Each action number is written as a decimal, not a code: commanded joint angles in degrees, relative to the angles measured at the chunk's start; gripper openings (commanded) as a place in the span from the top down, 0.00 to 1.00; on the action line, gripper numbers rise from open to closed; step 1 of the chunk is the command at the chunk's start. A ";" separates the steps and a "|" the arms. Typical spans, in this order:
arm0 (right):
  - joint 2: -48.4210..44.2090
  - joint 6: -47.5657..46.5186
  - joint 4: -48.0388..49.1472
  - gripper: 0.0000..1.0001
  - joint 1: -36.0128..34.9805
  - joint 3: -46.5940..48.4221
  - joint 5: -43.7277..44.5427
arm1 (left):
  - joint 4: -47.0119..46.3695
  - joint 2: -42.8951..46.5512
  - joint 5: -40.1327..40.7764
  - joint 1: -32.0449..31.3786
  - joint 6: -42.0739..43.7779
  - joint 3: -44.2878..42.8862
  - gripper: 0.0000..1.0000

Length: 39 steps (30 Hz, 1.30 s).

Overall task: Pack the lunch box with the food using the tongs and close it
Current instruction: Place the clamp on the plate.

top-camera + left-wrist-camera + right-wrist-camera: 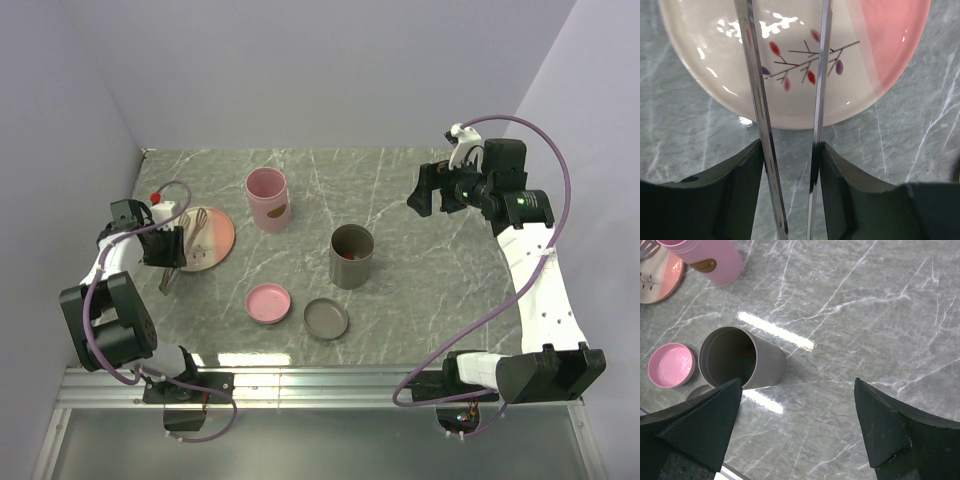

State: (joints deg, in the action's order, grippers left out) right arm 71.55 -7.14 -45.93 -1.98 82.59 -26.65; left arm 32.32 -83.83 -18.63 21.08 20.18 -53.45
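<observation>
- Left pincer was clamped on the tongs. From its wrist cam I could see one finger pressed against the outside of each silver arm, with the two arms apart between them.
- The tongs ran forward from that grip out over the plate, the white-and-pink one with the little twig pattern. Their far ends went out of the wrist shot, so I couldn't tell whether they touched it.
- From overhead, that pincer sat at the plate's left edge, on the side nearer the arm bases.
- The tall pink container stood upright just right of the plate, close to its far edge.
- The grey container stood upright and open further right of the plate, well apart from it. I caught a red-orange bit down inside it, too small to make out properly.
- The pink lid and grey lid lay flat on the counter, right of the plate and nearer the bases, side by side but not touching.
- Right pincer hung far to the right of the plate, past the grey container, fingers spread wide with nothing between them.
</observation>
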 commanded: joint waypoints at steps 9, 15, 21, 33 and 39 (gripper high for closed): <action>-0.27 -0.95 0.05 0.00 0.40 0.21 -0.07 | -4.54 -0.54 3.16 -3.41 -0.06 1.16 0.43; 0.17 -1.21 -0.56 0.00 0.40 0.73 -0.33 | -4.72 -2.29 3.34 -4.21 -0.15 0.98 0.42; 0.43 -1.48 -0.83 0.00 0.40 1.08 -0.07 | -5.51 -3.97 3.69 -4.82 0.03 1.24 0.41; 1.05 -1.56 -1.44 0.00 0.40 1.70 -0.59 | -5.16 -3.27 4.31 -5.79 0.82 1.59 0.27; 1.23 -2.09 -1.97 0.00 0.40 2.05 -0.59 | -3.32 -1.60 3.61 -5.96 1.00 1.42 0.24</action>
State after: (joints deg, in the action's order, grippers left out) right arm 72.58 -8.56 -47.46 -1.98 82.59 -26.63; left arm 28.34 -87.99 -14.68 15.42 20.38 -51.99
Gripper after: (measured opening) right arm 0.996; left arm 0.749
